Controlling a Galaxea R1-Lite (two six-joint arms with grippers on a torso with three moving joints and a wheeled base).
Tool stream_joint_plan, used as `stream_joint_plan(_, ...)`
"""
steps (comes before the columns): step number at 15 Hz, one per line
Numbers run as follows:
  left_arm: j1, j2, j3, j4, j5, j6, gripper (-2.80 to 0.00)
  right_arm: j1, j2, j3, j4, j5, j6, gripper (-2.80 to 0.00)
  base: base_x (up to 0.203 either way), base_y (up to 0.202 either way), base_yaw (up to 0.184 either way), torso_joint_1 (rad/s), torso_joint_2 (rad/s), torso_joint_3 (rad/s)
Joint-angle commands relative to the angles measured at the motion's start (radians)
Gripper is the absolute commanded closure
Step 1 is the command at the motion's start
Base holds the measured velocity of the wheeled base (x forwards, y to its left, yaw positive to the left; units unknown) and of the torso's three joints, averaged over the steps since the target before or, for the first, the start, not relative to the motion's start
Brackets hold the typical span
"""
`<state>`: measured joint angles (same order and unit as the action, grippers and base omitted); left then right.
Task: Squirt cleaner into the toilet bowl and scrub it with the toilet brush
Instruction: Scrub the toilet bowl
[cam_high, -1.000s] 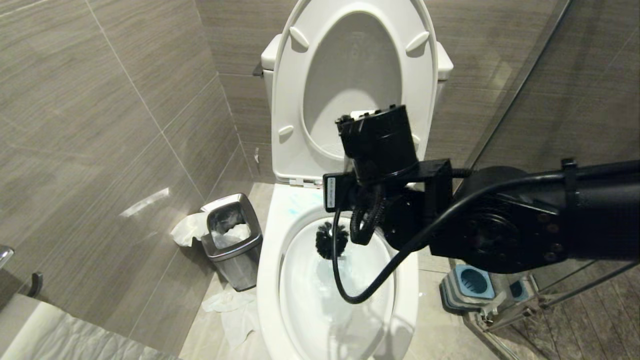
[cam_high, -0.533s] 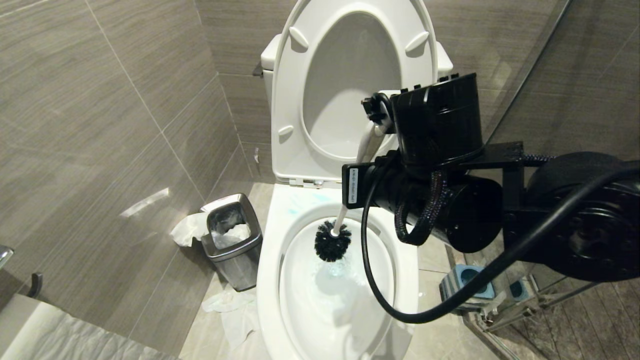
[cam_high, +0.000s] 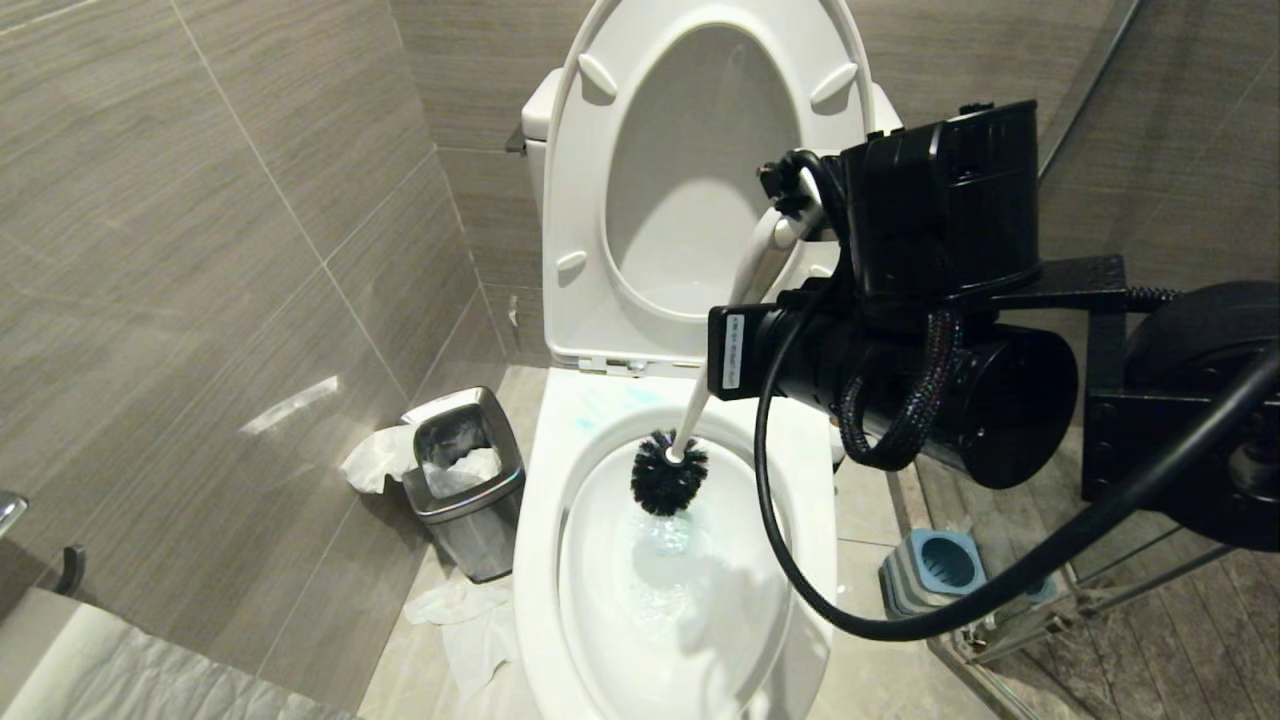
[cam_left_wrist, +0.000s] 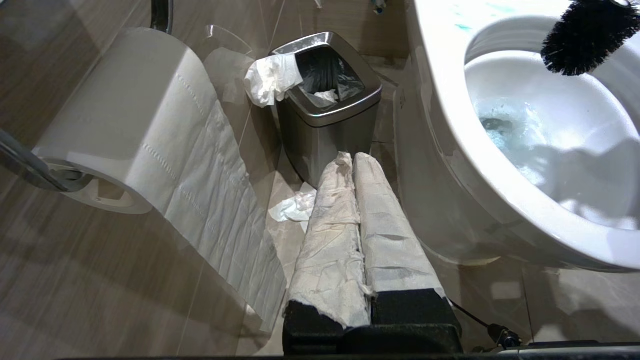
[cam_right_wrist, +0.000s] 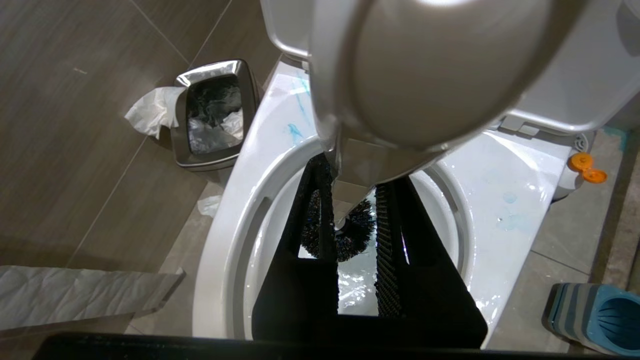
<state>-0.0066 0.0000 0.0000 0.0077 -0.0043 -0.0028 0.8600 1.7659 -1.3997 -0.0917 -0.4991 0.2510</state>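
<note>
Right now, nearest the robot, the left gripper (cam_left_wrist: 352, 165) is hanging low beside the toilet's outer wall w/ its paper-wrapped fingers (cam_left_wrist: 327, 235) pressed together on nothing, idle, a toilet-paper roll (cam_left_wrist: 125, 125) just beside it on the wall. Over the bowl, the right gripper (cam_right_wrist: 352, 220) is clamping the toilet brush (cam_high: 668, 478) by the upper end of its white handle, fingers either side of the shaft. The handle's long axis is running steeply down from the fingers and slanting toward the robot's left, so the black bristle head is sitting below the grip, inside the toilet bowl (cam_high: 540, 520), at the far part of the opening and above the bluish water. It's the scrubbing step, by the look of it; the right arm is the only one placed for it. Room for sweeping: open ceramic on the near side and both flanks of the head, rim close behind it, raised seat and lid beyond. Off to the robot's left, near the bowl, the steel bin (cam_high: 465, 480) is standing w/ tissue (cam_high: 380, 460) spilling out; on the right floor the blue-grey brush holder (cam_high: 935, 572) is waiting, well apart from the head. What's likely the cleaner bottle, white with an orange cap, is beside the toilet on the robot's right.
</note>
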Motion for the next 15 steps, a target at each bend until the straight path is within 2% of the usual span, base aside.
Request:
stream_joint_plan(1,0.000,0.002,0.000,0.000,0.000,0.000,0.00,-0.001,0.015,-0.007,-0.008,-0.004,0.004,0.00,0.000,0.000,0.000,0.000,0.00,0.000)
stream_joint_plan(6,0.000,0.001,0.001,0.000,0.000,0.000,0.00,-0.015,-0.016,0.029,-0.070,-0.010,0.001,0.00,0.000,0.000,0.000,0.000,0.00,0.000)
stream_joint_plan(10,0.000,0.000,0.000,0.000,0.000,0.000,0.00,-0.050,-0.071,0.062,-0.096,0.020,-0.001,0.00,0.000,0.000,0.000,0.000,0.00,0.000)
stream_joint_plan(15,0.000,0.000,0.001,0.000,0.000,0.000,0.00,-0.050,-0.088,0.076,-0.111,0.021,-0.001,0.00,0.000,0.000,0.000,0.000,0.00,0.000)
